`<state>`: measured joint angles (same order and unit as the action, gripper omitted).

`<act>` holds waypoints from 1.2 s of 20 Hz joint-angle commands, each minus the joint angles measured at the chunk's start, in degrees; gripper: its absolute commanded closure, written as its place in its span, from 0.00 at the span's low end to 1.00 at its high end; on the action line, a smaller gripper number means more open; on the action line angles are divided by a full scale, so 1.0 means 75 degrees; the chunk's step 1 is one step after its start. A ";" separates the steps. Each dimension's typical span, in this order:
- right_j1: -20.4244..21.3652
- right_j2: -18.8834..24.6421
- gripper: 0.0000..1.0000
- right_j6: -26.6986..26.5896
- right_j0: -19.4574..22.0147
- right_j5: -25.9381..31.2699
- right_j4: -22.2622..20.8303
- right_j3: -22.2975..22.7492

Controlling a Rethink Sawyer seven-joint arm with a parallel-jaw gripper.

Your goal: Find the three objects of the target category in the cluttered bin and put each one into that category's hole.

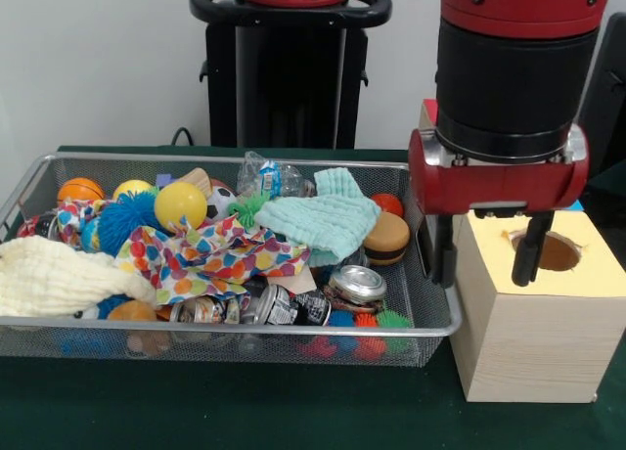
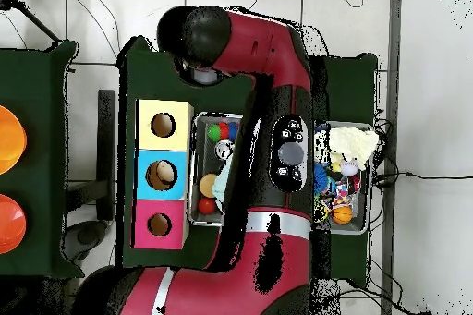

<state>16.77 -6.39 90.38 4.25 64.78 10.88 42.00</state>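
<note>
My gripper (image 1: 486, 259) hangs open with nothing between its two black fingers (image 1: 529, 249). It sits over the table in front of a pale wooden box (image 1: 533, 323) with a round hole (image 1: 550, 251) in the box's top. The wire bin (image 1: 293, 328) to the left is full of clutter: a yellow ball (image 1: 180, 205), an orange ball (image 1: 80, 189), a blue spiky ball (image 1: 127, 220), a burger toy (image 1: 386, 238), dented cans (image 1: 357, 284), a crushed plastic bottle (image 1: 274, 179). In the overhead view the arm (image 2: 277, 145) hides most of the bin (image 2: 196, 168).
A teal cloth (image 1: 328, 220), a polka-dot cloth (image 1: 210, 254) and a cream cloth (image 1: 59, 279) lie over the bin's contents. From above, three boxes with holes stand in a row: yellow (image 2: 163, 108), blue (image 2: 163, 156), pink (image 2: 159, 208). The table is dark green.
</note>
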 commanded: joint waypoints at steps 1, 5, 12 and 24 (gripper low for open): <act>-0.0020 0.0849 0.00 -0.0701 0.0318 0.0702 -0.0229 0.0242; 0.0087 0.0860 0.00 -0.0841 0.0425 0.0647 -0.0233 0.0387; -0.0236 0.0843 0.00 -0.1344 0.0747 0.0949 -0.0456 -0.0312; -0.1283 0.1092 0.00 -0.2282 0.1296 0.1615 -0.0702 -0.2106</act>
<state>11.83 -5.55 90.31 11.50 69.95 8.83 30.93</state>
